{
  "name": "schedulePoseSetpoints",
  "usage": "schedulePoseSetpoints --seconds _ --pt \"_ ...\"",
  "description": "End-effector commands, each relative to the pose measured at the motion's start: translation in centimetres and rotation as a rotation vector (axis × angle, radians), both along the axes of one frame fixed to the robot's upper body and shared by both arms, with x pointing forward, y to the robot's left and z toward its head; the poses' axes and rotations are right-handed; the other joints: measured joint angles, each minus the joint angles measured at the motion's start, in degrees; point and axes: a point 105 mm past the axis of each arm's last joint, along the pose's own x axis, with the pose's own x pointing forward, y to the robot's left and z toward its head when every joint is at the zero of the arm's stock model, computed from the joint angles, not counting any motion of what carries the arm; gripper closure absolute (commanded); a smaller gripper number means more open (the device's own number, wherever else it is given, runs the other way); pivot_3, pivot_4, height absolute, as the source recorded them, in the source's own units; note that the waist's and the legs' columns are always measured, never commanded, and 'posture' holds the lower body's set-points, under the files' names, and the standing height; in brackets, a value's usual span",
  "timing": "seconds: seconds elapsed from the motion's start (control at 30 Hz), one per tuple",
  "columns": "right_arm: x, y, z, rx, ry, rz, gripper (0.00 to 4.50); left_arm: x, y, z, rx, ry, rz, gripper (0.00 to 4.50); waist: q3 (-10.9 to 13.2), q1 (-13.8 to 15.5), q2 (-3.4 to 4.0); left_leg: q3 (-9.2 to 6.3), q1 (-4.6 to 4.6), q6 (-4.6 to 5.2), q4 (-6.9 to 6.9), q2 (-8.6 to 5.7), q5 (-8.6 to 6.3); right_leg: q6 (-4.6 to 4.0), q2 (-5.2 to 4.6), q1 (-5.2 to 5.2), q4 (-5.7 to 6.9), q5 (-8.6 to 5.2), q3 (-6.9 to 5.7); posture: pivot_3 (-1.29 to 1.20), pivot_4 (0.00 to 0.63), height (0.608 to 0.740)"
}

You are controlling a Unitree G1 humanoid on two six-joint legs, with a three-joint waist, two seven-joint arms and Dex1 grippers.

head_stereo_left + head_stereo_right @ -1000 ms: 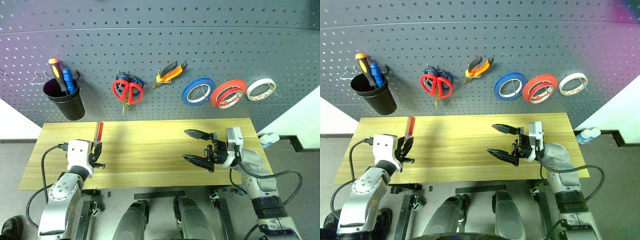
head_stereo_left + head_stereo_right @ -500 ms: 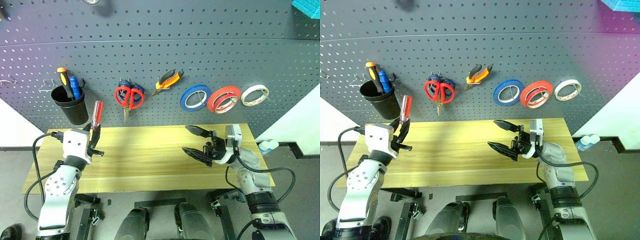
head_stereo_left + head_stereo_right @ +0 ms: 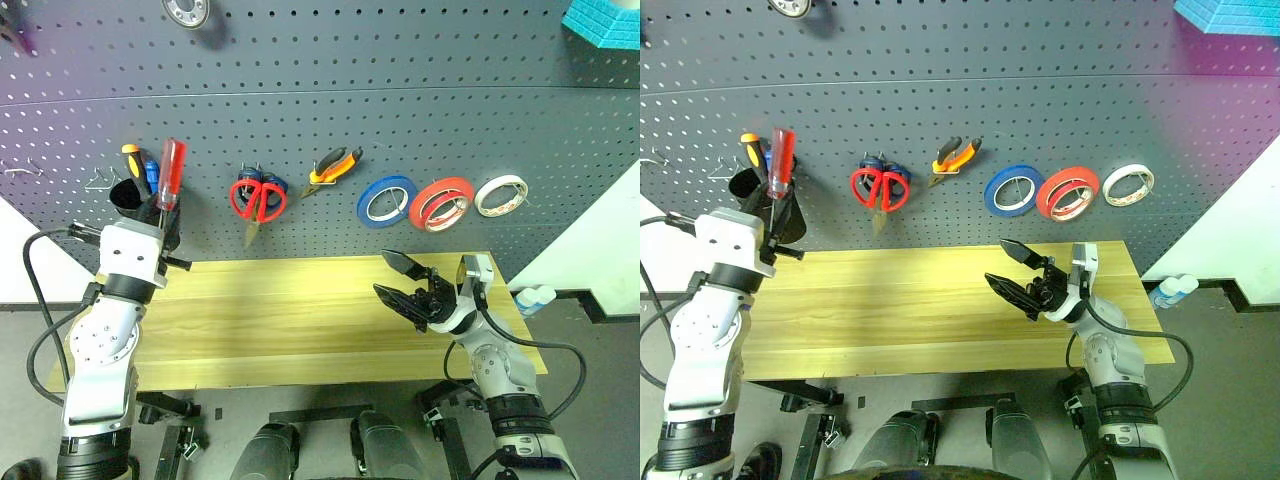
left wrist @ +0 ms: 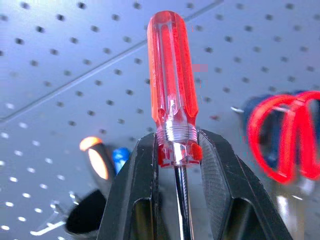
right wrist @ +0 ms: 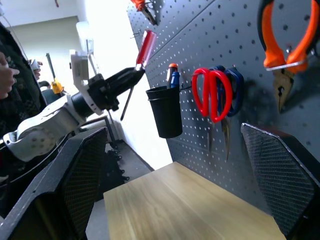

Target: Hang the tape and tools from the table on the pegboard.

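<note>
Dark grey perforated pegboard (image 3: 420, 110) rose behind a table (image 3: 300, 320) of pale yellowish wood planks, its top bare. On thin wire hooks hung, from the robot's left to right: a glossy black cup (image 3: 128, 196) with an orange-and-black and a blue screwdriver standing in it, red-handled scissors (image 3: 258, 200) in front of a blue-handled pair, pliers (image 3: 333, 166) with orange-and-black grips tilted on their hook, a blue tape roll (image 3: 386, 202), a thicker red-orange roll (image 3: 442, 204), and a thin tape (image 3: 501, 195) roll with a pale inner ring.

Left gripper (image 3: 166, 222) was clamped on the red-handled screwdriver (image 4: 170, 85) at the collar; translucent, fluted handle upright, just in front of the black cup. Right gripper (image 3: 402, 281) hung over the table's right part, ribbed black fingers (image 5: 280, 175) spread wide, nothing between them.
</note>
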Motion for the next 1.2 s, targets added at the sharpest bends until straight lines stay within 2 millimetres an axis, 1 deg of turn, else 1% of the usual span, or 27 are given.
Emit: schedulePoseSetpoints --seconds 0.03,0.1,0.2,0.33,0.4,0.63,0.73,0.87,0.97,1.03,1.1,1.2 --pt "-0.1 -0.3 1.4 0.070 -0.032 -0.024 0.00 -0.2 1.4 3.9 0.039 -0.127 0.050 3.69 0.00 0.00 0.00 -0.01 0.00 0.00 0.00 0.00 0.00 0.00 0.01 0.00 0.00 0.00 0.00 -0.06 0.093 0.740" --pt "-0.2 -0.1 1.8 0.087 -0.040 -0.020 0.00 0.0 1.5 5.2 0.043 -0.151 0.052 3.69 0.00 0.03 0.00 -0.01 -0.01 0.00 0.02 0.00 0.00 0.00 0.00 0.00 0.01 0.00 0.00 -0.06 0.099 0.740" --pt "-0.6 0.7 2.5 0.088 -0.074 -0.001 0.00 0.2 1.5 6.5 0.041 -0.175 0.054 3.69 -0.01 0.01 0.01 -0.01 -0.01 0.00 0.03 -0.01 0.00 0.00 0.00 0.00 0.01 0.00 0.00 -0.07 0.102 0.740" --pt "-1.1 1.7 3.0 0.078 -0.106 0.032 0.00 0.3 1.6 7.4 0.054 -0.192 0.056 3.69 -0.01 -0.18 0.01 0.00 0.00 0.00 0.02 0.00 0.00 0.00 0.00 -0.01 0.02 0.00 0.00 -0.07 0.106 0.740" --pt "-1.4 2.5 3.5 0.055 -0.143 0.062 0.00 0.5 2.3 8.0 0.052 -0.199 0.074 3.69 -0.01 -0.11 0.01 -0.01 -0.01 0.00 0.02 0.00 0.00 0.00 0.01 -0.04 0.04 0.00 0.00 -0.08 0.107 0.740" --pt "-1.9 3.7 4.4 0.010 -0.201 0.147 0.00 0.9 4.1 8.8 0.056 -0.206 0.129 3.69 -0.01 -0.13 0.01 0.01 0.00 0.00 0.04 -0.01 0.00 0.00 0.01 -0.04 0.07 0.00 0.00 -0.07 0.107 0.740" --pt "-1.6 3.5 4.6 0.019 -0.192 0.139 0.00 0.8 4.7 9.2 0.052 -0.219 0.152 3.69 -0.01 -0.09 0.01 -0.02 -0.01 0.00 0.03 0.00 0.00 0.00 0.01 -0.05 0.07 0.00 0.00 -0.07 0.108 0.740" --pt "-1.4 3.2 4.0 0.008 -0.174 0.122 0.00 0.8 4.4 9.6 0.054 -0.240 0.132 3.69 -0.01 -0.03 0.01 -0.01 -0.02 0.00 0.04 -0.01 0.00 0.00 0.00 -0.05 0.06 0.00 0.00 -0.06 0.113 0.740" --pt "-1.4 3.4 3.8 -0.007 -0.169 0.123 0.00 1.6 3.7 10.0 0.028 -0.253 0.084 3.69 -0.01 0.08 0.01 -0.04 -0.03 0.00 0.04 -0.01 0.00 0.00 0.00 -0.05 0.06 0.00 0.00 -0.06 0.118 0.740" --pt "-1.3 3.4 3.9 0.000 -0.164 0.118 0.00 2.2 3.6 10.1 0.021 -0.259 0.072 3.69 -0.01 0.03 0.01 -0.03 -0.02 -0.01 0.05 -0.01 0.00 0.00 0.00 -0.04 0.07 0.00 -0.01 -0.07 0.121 0.740" --pt "-1.3 3.4 3.8 -0.011 -0.167 0.117 0.00 2.4 3.6 10.0 0.000 -0.266 0.046 3.69 -0.01 -0.02 0.01 -0.03 -0.02 0.00 0.05 -0.01 0.00 0.00 0.00 -0.04 0.07 0.00 -0.01 -0.07 0.124 0.740" --pt "-1.3 3.0 3.8 -0.014 -0.153 0.099 0.00 2.9 4.4 9.4 -0.004 -0.253 0.038 3.69 0.00 -0.28 0.01 0.01 -0.03 0.00 0.01 -0.01 0.00 0.00 0.00 -0.10 0.06 0.00 0.00 -0.07 0.133 0.740"
